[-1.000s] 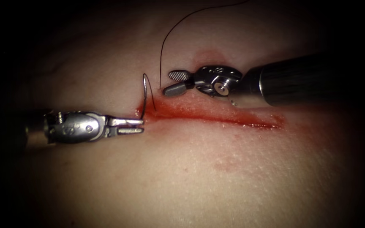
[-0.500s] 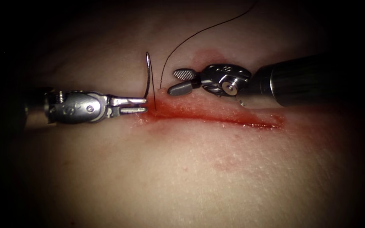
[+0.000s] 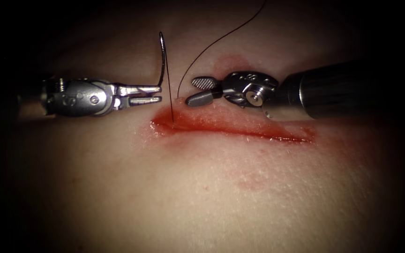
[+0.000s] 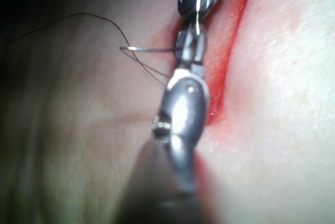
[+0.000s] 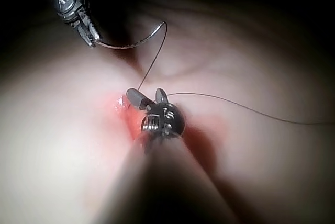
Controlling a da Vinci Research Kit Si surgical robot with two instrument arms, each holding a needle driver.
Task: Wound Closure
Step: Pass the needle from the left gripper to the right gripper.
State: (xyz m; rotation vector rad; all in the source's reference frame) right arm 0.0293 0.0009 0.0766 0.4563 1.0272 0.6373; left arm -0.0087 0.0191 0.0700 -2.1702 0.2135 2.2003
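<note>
Needle [image 3: 163, 61] clear of the tissue [image 3: 202, 187], clamped near its tip end by left tool [image 3: 159, 93], thread [image 3: 171, 100] trailing into the cut's [image 3: 230, 126] left end, right tool [image 3: 189, 91] jaws apart, holding nothing, just beside the thread.

Illumination is concentrated on the centre of the tissue [image 3: 221, 187] and falls off to near black at the left and right edges of the endoscope view. Specular glare marks the left end effector [image 3: 160, 93]. In its wrist view, that tool's shaft is defocused.
</note>
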